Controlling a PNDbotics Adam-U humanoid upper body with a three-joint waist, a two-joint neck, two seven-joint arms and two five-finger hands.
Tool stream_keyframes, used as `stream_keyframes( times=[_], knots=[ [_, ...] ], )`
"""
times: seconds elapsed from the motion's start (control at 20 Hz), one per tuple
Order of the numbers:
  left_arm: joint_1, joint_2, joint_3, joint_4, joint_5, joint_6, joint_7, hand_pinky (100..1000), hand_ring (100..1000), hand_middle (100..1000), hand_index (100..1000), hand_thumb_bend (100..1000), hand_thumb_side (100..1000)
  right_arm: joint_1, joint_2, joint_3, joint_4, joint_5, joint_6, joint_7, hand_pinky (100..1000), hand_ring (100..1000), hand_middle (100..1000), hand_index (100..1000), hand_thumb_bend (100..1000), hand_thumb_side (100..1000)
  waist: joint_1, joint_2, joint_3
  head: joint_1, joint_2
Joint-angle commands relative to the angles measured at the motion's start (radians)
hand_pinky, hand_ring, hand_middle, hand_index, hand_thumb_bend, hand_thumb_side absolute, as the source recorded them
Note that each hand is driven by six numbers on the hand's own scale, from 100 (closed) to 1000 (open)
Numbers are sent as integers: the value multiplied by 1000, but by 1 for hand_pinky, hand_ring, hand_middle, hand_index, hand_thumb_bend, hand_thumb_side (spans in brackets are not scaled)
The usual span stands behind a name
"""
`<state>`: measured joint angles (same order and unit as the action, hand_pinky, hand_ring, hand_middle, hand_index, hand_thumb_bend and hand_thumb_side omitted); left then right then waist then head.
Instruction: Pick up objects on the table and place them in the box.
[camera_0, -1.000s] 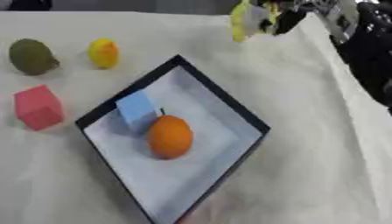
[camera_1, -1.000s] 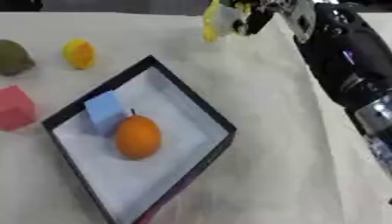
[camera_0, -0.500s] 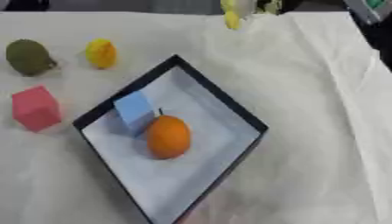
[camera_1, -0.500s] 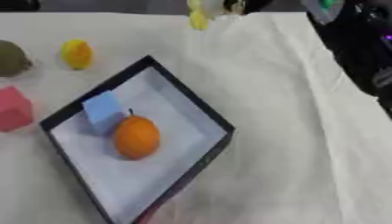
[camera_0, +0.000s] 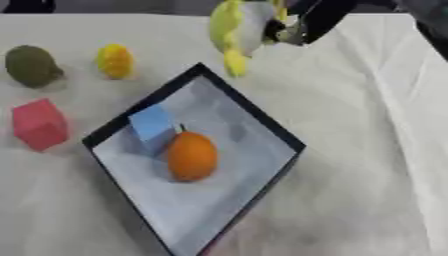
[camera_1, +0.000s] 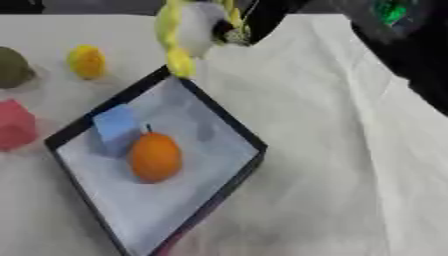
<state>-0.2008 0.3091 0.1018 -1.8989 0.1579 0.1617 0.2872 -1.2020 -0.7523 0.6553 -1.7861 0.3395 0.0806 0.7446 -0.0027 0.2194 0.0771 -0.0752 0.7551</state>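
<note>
Now my right hand (camera_0: 302, 22) holds the yellow-and-white toy (camera_0: 234, 31) above the box's (camera_0: 262, 129) far corner; I should carry it nearer, over the white floor beside the orange (camera_0: 192, 156), before letting go.

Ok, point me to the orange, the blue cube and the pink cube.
orange (camera_0: 192, 156): left eye view, middle of the fruit, inside the box.
blue cube (camera_0: 150, 123): left eye view, its top face, inside the box.
pink cube (camera_0: 38, 124): left eye view, its front face, on the table.
</note>
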Motion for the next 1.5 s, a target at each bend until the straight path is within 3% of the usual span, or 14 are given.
stream_keyframes(
  times=[0.05, 0.3, 0.6, 1.1, 1.25, 1.45, 1.5],
  knots=[
    [-2, 32, 5, -17, -1, -5, -3, 917, 783, 797, 833, 138, 874, -42, 16, 40, -49, -34, 66, 56, 804, 658, 481, 574, 126, 129, 1, -35, -4, -1, 5],
    [0, 29, 4, -16, 0, -5, -5, 916, 783, 797, 833, 135, 875, -72, 82, 101, -35, -38, 112, 119, 806, 655, 483, 576, 100, 129, 5, -38, -4, -9, 10],
    [-2, 22, 2, -17, 0, -4, -7, 916, 783, 797, 833, 136, 877, -41, 136, 134, 37, -24, 137, 127, 809, 653, 485, 580, 100, 124, 7, -32, 4, -16, 14],
    [-5, 14, 2, -18, 2, -4, -6, 915, 784, 798, 833, 133, 874, 68, 217, 158, 218, 91, 27, 86, 813, 669, 523, 626, 100, 123, 12, -28, 12, -25, 12],
    [-6, 13, 2, -18, 3, -4, -7, 915, 784, 798, 833, 133, 874, 76, 224, 162, 242, 103, 3, 84, 819, 697, 569, 671, 100, 174, 12, -28, 12, -26, 13],
    [-6, 13, 1, -18, 2, -3, -7, 915, 784, 798, 833, 133, 874, 78, 228, 161, 254, 109, -11, 85, 819, 697, 569, 671, 100, 174, 12, -28, 12, -26, 13],
    [-6, 13, 1, -18, 2, -3, -7, 915, 785, 798, 833, 134, 874, 80, 230, 165, 256, 108, -15, 89, 859, 804, 726, 801, 100, 418, 11, -28, 13, -27, 13]
  ],
)
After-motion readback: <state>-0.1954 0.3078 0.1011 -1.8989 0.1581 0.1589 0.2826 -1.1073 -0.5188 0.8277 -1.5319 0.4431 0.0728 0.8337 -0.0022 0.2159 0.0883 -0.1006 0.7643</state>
